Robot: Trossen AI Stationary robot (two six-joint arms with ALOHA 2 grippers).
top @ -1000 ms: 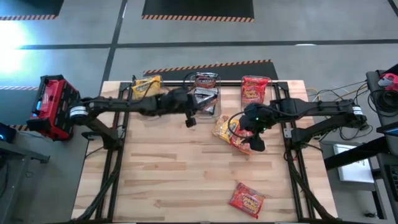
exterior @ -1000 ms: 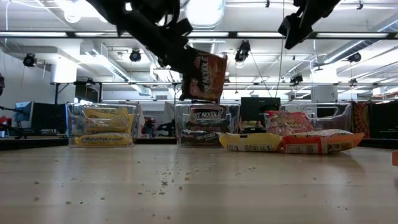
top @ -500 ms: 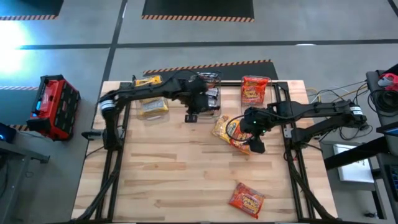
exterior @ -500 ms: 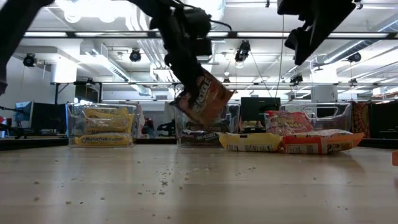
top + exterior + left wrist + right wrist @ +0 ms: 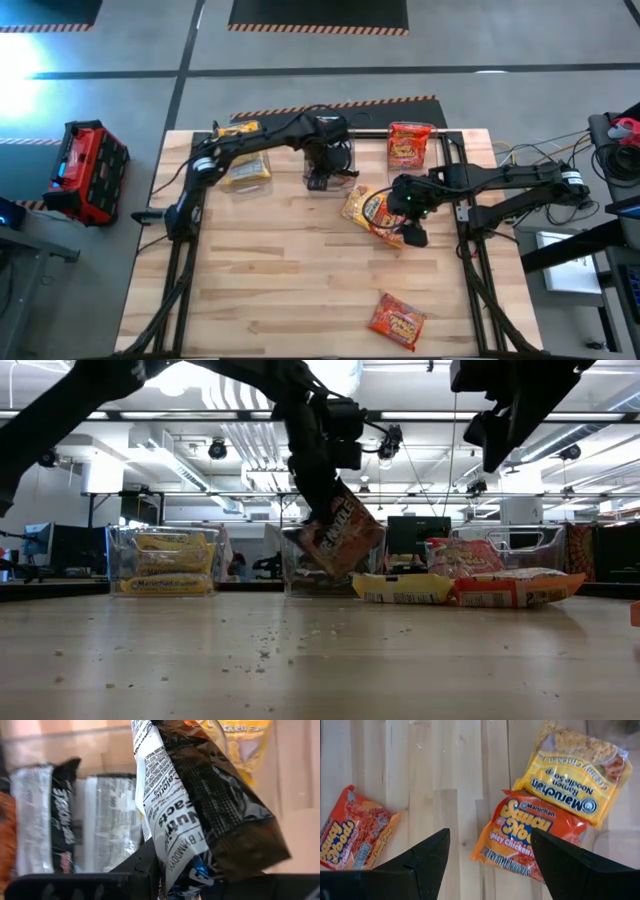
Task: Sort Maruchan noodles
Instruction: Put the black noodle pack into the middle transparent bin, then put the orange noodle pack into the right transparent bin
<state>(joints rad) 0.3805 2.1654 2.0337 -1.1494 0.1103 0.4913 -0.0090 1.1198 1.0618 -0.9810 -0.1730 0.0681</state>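
Overhead and table-level views of a wooden table (image 5: 280, 270) with two arms at work. Your left gripper (image 5: 318, 178) hangs at the far middle of the table, at the near edge of the middle clear bin (image 5: 345, 150); its fingers are pinched on a dark brown packet (image 5: 340, 530), which dangles tilted in the air in front of that bin in the low view. In the left wrist view you see the same packet's white printed back and dark front, gripped at its lower edge, with black-and-silver packets (image 5: 60, 835) lying side by side in the bin beyond it.

Your right gripper (image 5: 415, 232) hovers above the right half of the table with its fingers (image 5: 427, 855) spread wide and nothing between them. Below it lie a yellow packet (image 5: 575, 790) and an orange-red packet (image 5: 530, 837) on the bare wood, touching and partly overlapping. A second red packet (image 5: 397, 320) lies alone near the front edge, well apart from the pair.

Along the far edge you can see three clear bins: the left bin (image 5: 165, 565) holds yellow packets, the middle one dark packets, the right bin (image 5: 410, 145) a red packet. A red case (image 5: 85, 170) stands on the floor left of the table.
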